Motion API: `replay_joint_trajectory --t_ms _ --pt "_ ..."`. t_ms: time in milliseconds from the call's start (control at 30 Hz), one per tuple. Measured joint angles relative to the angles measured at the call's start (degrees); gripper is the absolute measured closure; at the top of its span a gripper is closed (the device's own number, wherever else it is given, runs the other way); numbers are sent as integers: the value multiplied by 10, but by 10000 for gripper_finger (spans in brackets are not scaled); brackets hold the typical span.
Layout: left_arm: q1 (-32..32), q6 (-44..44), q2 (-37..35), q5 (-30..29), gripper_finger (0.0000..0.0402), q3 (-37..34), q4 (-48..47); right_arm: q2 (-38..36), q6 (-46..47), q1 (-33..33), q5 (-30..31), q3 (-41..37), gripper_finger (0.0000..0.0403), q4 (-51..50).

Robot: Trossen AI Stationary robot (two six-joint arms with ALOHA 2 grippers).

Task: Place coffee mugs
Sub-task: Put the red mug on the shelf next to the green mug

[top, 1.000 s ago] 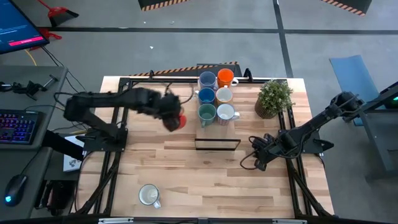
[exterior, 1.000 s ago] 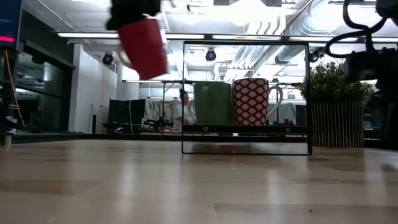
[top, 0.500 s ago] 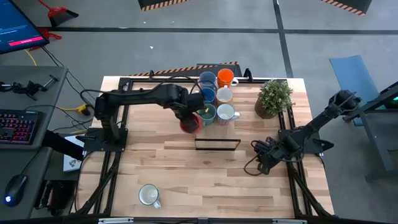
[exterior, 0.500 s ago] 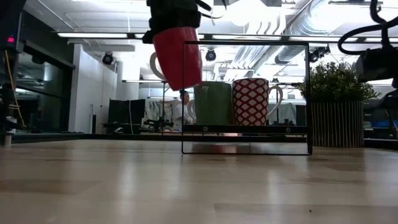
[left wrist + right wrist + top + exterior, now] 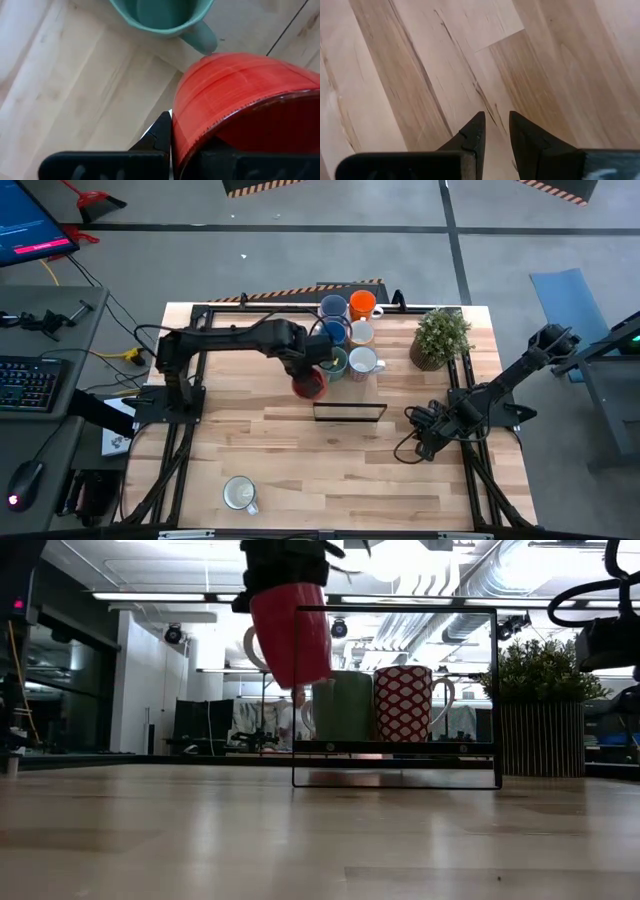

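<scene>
My left gripper [image 5: 305, 372] holds a red mug [image 5: 309, 384] in the air just left of the mug group at the far middle of the table. That group stands upright on its bases: light blue [image 5: 333, 310], orange [image 5: 362, 305], dark blue [image 5: 332, 333], white [image 5: 360, 333], green [image 5: 334, 362] and a patterned one [image 5: 364, 362]. One white mug [image 5: 239, 494] stands alone near the near edge. My right gripper [image 5: 421, 442] hangs slightly open over bare wood on the right [image 5: 495, 120], touching nothing. My left gripper grips the red mug by its rim wall [image 5: 181, 131], one finger [image 5: 161, 134] outside and the other inside the cup, largely hidden by the wall. The fingers come from above. The mug [image 5: 290, 630] hangs below them, tilted and lifted clear of the table.
A thin black wire frame [image 5: 350, 412] stands upright just near of the mug group, seen in the low view as a frame [image 5: 497, 690]. A potted plant [image 5: 440, 338] stands right of the mugs. Bare wood lies across the table's middle and near half.
My left gripper has carried the red mug toward the table's right, from open wood up to the left side of the green mug, and slightly down. Most of the travel came early; in the last half second it only crept a little. The hold has stayed shut.
</scene>
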Motion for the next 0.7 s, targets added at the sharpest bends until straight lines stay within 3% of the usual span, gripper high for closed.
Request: replay_joint_trajectory --t_ms 267,700 --pt "0 13 41 17 397 -1 11 0 1 0 3 0 336 0" --pt "2 22 44 32 397 -1 37 0 -1 0 3 0 336 0"
